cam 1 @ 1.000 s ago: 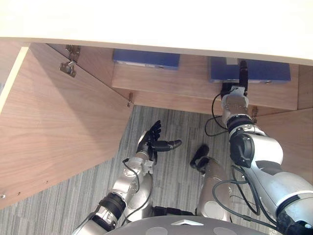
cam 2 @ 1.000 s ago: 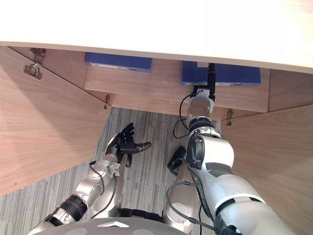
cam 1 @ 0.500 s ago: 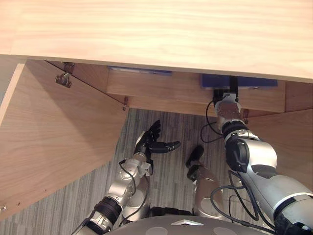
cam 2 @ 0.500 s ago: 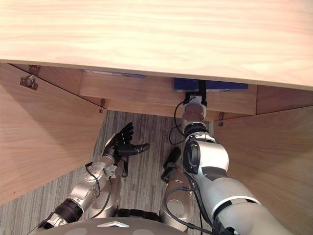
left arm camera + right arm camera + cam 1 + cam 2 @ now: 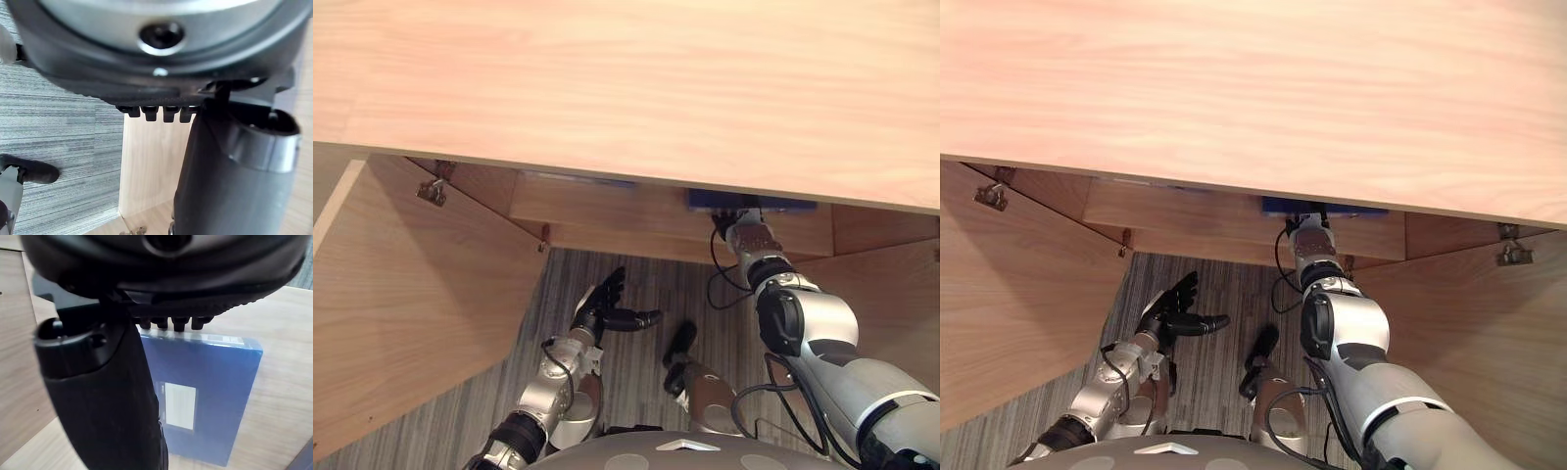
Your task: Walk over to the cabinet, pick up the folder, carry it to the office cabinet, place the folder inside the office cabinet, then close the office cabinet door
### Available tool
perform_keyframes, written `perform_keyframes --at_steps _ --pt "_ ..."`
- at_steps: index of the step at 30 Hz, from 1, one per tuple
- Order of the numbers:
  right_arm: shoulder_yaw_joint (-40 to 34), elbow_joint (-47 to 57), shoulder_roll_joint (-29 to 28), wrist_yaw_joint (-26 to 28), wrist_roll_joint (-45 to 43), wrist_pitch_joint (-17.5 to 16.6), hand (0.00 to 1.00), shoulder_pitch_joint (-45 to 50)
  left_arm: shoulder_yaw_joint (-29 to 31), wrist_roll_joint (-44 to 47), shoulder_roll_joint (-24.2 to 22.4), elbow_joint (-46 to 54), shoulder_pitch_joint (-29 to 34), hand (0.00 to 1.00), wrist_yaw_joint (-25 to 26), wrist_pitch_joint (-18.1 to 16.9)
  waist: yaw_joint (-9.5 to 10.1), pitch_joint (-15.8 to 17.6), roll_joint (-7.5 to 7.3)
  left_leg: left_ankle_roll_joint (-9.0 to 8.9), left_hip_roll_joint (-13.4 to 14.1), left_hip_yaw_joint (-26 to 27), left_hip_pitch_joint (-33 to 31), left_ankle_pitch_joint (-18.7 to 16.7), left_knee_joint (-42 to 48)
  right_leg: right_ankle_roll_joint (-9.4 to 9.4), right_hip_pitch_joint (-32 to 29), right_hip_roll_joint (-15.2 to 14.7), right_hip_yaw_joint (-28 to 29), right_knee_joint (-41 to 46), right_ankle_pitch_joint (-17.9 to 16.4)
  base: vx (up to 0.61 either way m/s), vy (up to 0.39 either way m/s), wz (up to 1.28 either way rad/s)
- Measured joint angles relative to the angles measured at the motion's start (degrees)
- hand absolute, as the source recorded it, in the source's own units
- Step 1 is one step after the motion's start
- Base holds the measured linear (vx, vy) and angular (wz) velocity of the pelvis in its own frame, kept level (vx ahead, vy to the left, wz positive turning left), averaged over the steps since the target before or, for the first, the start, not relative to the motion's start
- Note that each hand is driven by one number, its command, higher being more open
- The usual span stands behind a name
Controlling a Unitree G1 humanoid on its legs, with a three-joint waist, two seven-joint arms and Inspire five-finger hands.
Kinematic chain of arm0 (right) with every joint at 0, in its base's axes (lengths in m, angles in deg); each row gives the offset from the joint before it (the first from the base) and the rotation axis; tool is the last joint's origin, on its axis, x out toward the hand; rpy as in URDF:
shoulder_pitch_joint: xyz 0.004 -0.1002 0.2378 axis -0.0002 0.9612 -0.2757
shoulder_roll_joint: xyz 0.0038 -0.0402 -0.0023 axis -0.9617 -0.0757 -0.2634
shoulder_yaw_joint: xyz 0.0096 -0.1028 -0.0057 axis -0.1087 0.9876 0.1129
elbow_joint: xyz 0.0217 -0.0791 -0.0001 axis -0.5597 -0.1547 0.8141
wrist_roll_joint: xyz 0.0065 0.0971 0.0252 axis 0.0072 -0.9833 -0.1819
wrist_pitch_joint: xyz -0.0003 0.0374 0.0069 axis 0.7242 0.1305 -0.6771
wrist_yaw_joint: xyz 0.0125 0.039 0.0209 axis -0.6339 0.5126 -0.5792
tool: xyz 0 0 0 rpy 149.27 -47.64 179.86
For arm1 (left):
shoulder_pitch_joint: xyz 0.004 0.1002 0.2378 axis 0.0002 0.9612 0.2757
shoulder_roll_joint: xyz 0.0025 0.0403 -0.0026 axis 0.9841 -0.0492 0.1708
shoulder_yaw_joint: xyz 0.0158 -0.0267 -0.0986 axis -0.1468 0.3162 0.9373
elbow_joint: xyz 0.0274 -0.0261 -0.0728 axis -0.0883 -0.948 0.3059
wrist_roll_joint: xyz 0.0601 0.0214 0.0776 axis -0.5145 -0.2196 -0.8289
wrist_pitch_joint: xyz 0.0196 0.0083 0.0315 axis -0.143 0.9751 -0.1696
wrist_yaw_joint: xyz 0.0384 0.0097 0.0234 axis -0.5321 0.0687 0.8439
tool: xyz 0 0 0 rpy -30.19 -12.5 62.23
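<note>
Placing step, near its end by my reading: the folder is down in the cabinet point(image 5: 626, 88).

The folder point(image 5: 210, 396) lies flat, label up, on the right of the shelf point(image 5: 279, 396). Its long axis runs left to right, with one long side toward the opening. The right hand point(image 5: 102, 391) is just over it, fingers and thumb straight, gripping nothing. The left hand point(image 5: 607, 311) hangs spread and empty. The next move calls for drawing the arm out, then shutting the left door point(image 5: 411, 294) and the right door point(image 5: 1469, 333).
</note>
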Motion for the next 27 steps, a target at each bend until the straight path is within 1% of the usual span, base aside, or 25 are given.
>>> perform_keyframes --at_steps 2,3,5,8,10,12,14,17,18,19,20,24,27 --pt "0.0 -1.6 -0.6 0.0 1.6 0.4 1.0 0.8 0.1 -0.9 -0.1 -1.8 0.3 1.0 0.0 0.2 -0.07 -2.2 -0.39 -0.05 0.0 0.3 0.6 0.1 -0.5 0.33 0.6 0.2 0.2 -0.9 0.2 -0.01 0.005 -0.04" --pt "0.0 -1.7 -0.6 0.0 1.6 0.6 1.0 0.9 0.1 -0.9 -0.1 -1.9 0.3 1.0 0.0 0.2 -0.07 -2.3 -0.44 -0.06 0.0 0.4 0.8 0.1 -0.6 0.35 0.8 0.2 0.2 -0.9 0.2 -0.02 -0.003 -0.07" --pt "0.3 -1.9 -1.8 0.0 1.9 1.1 1.0 2.2 0.5 -1.0 0.0 -3.1 1.2 1.0 0.0 0.5 -0.13 -4.0 -1.04 -0.17 0.2 0.6 1.8 0.4 -1.8 0.56 1.3 0.6 0.4 -1.8 0.4 -0.02 -0.017 -0.06" --pt "2.0 -1.3 -3.4 0.0 2.1 1.1 1.0 3.6 1.6 -2.6 -0.5 -5.1 1.3 1.0 0.0 1.2 -0.16 -4.7 -1.47 -0.39 0.4 1.2 4.2 2.0 -5.1 0.79 2.0 0.7 0.7 -2.1 0.5 -0.01 -0.023 -0.08" --pt "2.6 0.5 -4.5 0.0 3.2 1.1 1.0 4.7 1.6 -3.1 -0.6 -5.9 1.5 1.0 0.0 1.3 -0.25 -5.0 -1.51 -0.27 0.3 1.9 4.9 2.7 -6.5 1.56 2.1 0.8 1.1 -3.0 1.0 -0.02 -0.004 -0.11" --pt "4.8 2.0 -5.3 0.0 3.2 1.2 1.0 5.9 1.6 -3.3 -0.7 -6.1 1.8 1.0 0.1 1.4 -0.27 -5.2 -1.54 -0.11 0.1 2.5 5.6 3.2 -7.6 2.2 2.4 0.8 1.8 -3.8 1.5 -0.01 0.01 -0.15" --pt "6.6 3.9 -6.2 0.1 3.2 1.1 1.0 7.6 1.6 -3.4 -0.7 -6.4 1.9 1.0 0.2 1.4 -0.32 -5.4 -1.64 0.12 -0.2 3.1 6.4 3.6 -8.6 2.43 2.5 0.6 2.2 -4.1 1.7 0.01 0.016 -0.11" --pt "9.1 5.7 -7.7 0.1 3.2 1.2 1.0 9.9 1.9 -3.4 -0.8 -7.4 1.6 1.0 0.4 1.4 -0.82 -5.6 -1.83 0.13 -0.5 3.4 7.2 3.6 -8.7 2.89 3.2 0.5 2.4 -4.7 2.0 0.02 0.009 -0.04" --pt "9.8 5.8 -8.4 0.2 3.2 1.2 1.0 10.2 2.3 -3.4 -0.8 -7.4 1.5 1.0 0.5 1.4 -1.36 -5.6 -1.82 0.13 -0.5 3.5 7.2 3.6 -8.8 2.99 3.2 0.4 2.4 -4.8 2.1 0.0 0.0 0.0" --pt "10.3 5.9 -8.7 0.2 3.2 1.2 1.0 10.4 2.3 -3.4 -0.8 -7.4 1.5 1.0 0.6 1.4 -1.5 -5.6 -1.81 0.13 -0.5 3.5 7.2 3.6 -8.8 3.08 3.1 0.4 2.5 -4.9 2.2 0.0 0.001 -0.07" --pt "11.7 7.6 -9.1 0.5 3.3 1.2 0.0 11.9 2.2 -3.4 -0.9 -7.4 1.5 1.0 0.6 1.4 -1.5 -5.6 -1.81 0.13 -0.6 3.8 7.2 3.6 -8.8 3.32 3.2 0.5 2.9 -5.3 2.4 0.0 -0.001 -0.07" --pt "14.1 10.4 -9.3 1.5 3.7 1.2 0.0 15.1 2.2 -3.4 -1.2 -7.5 1.5 1.0 0.7 1.4 -1.66 -5.7 -1.8 0.13 -0.9 4.1 7.3 3.6 -8.8 3.6 3.3 0.3 3.4 -5.8 2.7 0.0 0.003 -0.04" --pt "15.9 13.2 -9.4 2.3 3.8 1.1 0.0 18.2 2.2 -4.1 -1.2 -8.4 1.5 1.0 0.7 1.4 -1.89 -6.3 -1.69 0.14 -1.2 4.2 7.3 3.6 -9.0 3.62 3.3 0.0 3.4 -5.8 2.8 0.0 0.0 0.0"
